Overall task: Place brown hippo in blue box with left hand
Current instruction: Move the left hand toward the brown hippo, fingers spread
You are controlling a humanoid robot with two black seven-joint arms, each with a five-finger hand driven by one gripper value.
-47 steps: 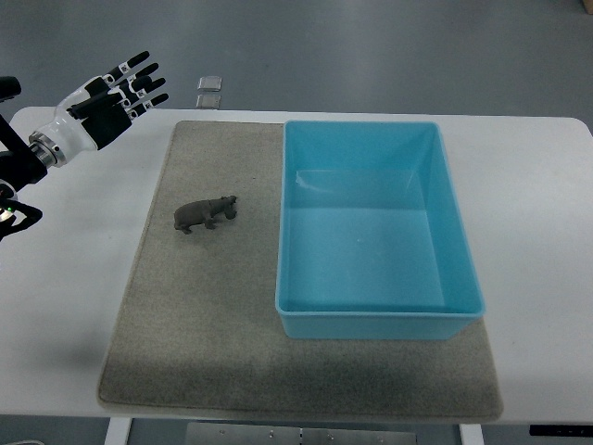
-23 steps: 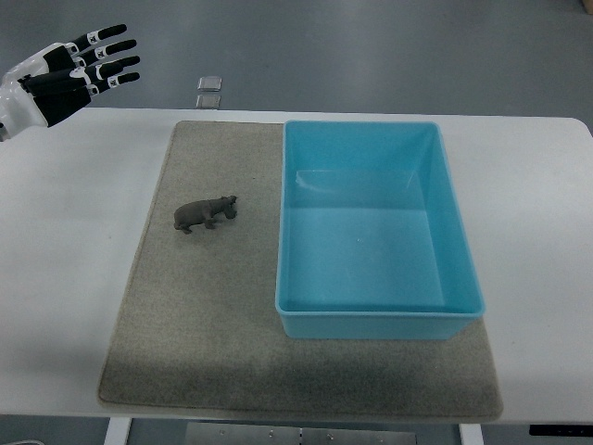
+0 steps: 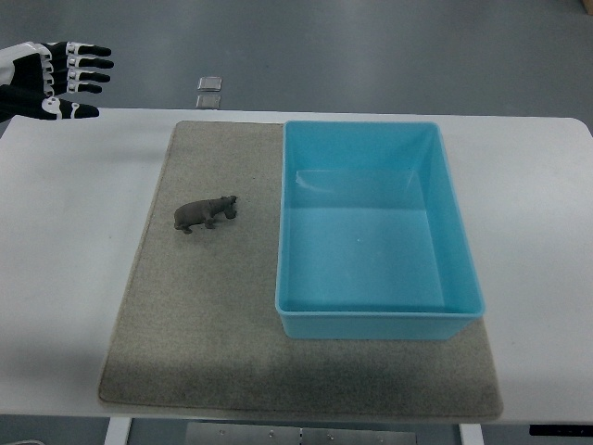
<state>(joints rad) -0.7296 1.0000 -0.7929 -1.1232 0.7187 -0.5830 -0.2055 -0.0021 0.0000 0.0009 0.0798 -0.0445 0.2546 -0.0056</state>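
**While hippo waits on mat, nothing placed yet**

Although named for the job, left hand (image 3: 51, 82) hovers at the far left corner of the tabletop (image 3: 537, 185), fingers stretched out and holding nothing, well apart from the toy. Right hand not visible. Brown hippo (image 3: 205, 214) standing upright on the grey mat (image 3: 185, 324), near the mat's middle left, just beside the blue box (image 3: 380, 320) but not touching. Box empty. Judged as not begun: reach, grasp, lift and drop all remaining.

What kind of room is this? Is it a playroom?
Probably a robot test lab, not a playroom: a plain white table on a bare grey floor, a robot hand, and just one toy hippo.
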